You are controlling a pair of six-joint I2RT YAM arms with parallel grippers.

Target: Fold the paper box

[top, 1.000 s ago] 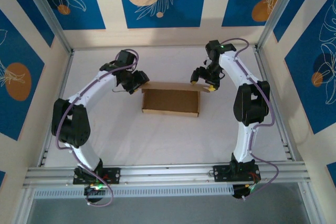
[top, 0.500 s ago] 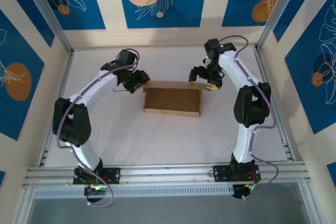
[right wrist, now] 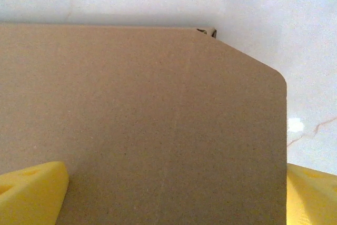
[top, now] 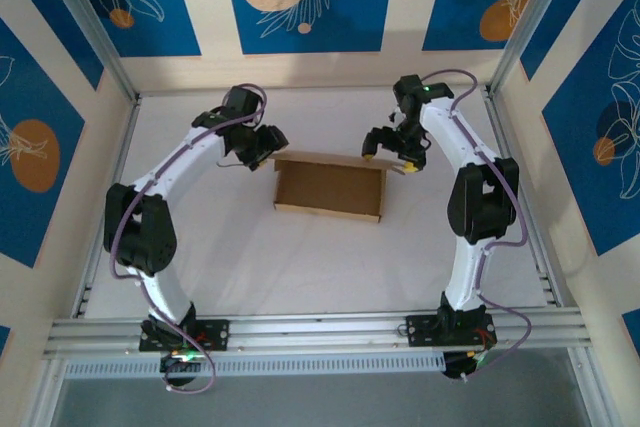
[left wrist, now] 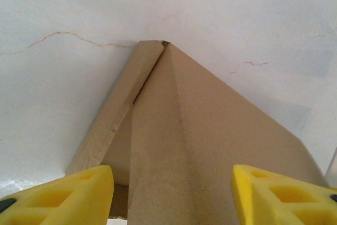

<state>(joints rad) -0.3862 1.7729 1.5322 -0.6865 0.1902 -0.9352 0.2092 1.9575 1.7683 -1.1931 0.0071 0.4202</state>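
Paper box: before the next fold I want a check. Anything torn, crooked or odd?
No tears show. The paper box lies slightly turned against the table edges; otherwise nothing stands out.

paper box (top: 329,187): plain brown cardboard, shallow open-top rectangle, centre of the top view, slightly above middle. Side walls stand up; a flap sticks up along its upper edge. Left wrist view: corner walls meet at a crease. Right wrist view: rounded-corner flap.
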